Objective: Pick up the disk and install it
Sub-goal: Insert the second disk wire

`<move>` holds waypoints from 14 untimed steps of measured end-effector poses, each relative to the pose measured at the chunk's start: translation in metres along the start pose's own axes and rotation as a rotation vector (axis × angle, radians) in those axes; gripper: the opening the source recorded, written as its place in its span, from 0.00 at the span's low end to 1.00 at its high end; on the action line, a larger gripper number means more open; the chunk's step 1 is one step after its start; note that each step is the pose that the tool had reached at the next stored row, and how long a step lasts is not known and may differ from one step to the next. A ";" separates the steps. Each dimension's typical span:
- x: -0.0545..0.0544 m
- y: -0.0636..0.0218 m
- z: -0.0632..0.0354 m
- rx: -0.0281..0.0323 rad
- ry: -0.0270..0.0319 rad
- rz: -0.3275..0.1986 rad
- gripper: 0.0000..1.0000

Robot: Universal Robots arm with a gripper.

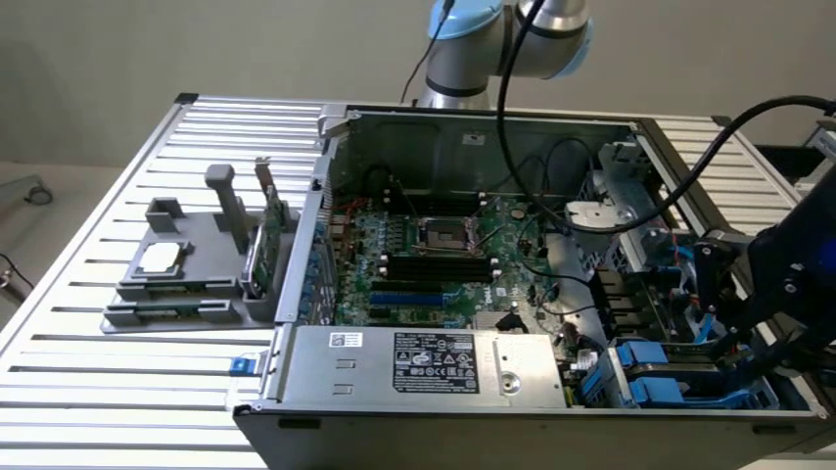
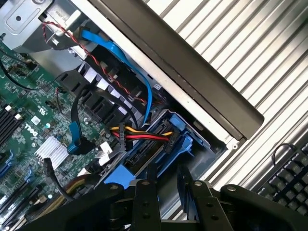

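Note:
The open computer case (image 1: 457, 127) lies on a slatted metal table. My black gripper (image 1: 734, 328) hangs over its drive bay corner at the exterior view's right. In the wrist view the gripper (image 2: 168, 187) has its two black fingers (image 2: 144, 192) part open, with no disk clearly held between them. Just past the fingertips a blue drive carrier (image 2: 159, 154) sits in the bay with red, yellow and black cables plugged into it. Blue carriers (image 1: 649, 360) also show in the bay from outside.
A grey tray (image 1: 144, 294) with a small silver chip (image 1: 162, 258) and an upright green card (image 1: 268, 245) stands at the exterior view's left. The power supply (image 1: 432, 362), motherboard (image 1: 432, 245), blue data cable (image 2: 139, 77) and case wall (image 2: 192, 77) crowd the bay. A keyboard (image 2: 288, 178) lies outside.

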State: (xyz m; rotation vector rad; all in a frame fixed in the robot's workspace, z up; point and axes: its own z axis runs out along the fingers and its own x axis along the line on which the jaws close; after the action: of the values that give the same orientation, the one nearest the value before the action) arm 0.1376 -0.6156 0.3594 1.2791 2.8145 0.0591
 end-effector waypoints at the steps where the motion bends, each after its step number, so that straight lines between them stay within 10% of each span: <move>1: 0.000 -0.0002 0.0019 0.0002 -0.0005 0.012 0.31; 14: 0.000 -0.0012 0.0174 0.0042 -0.0096 0.228 0.31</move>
State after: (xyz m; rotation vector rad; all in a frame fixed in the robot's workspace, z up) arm 0.1375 -0.6159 0.3419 1.5905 2.6483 0.0555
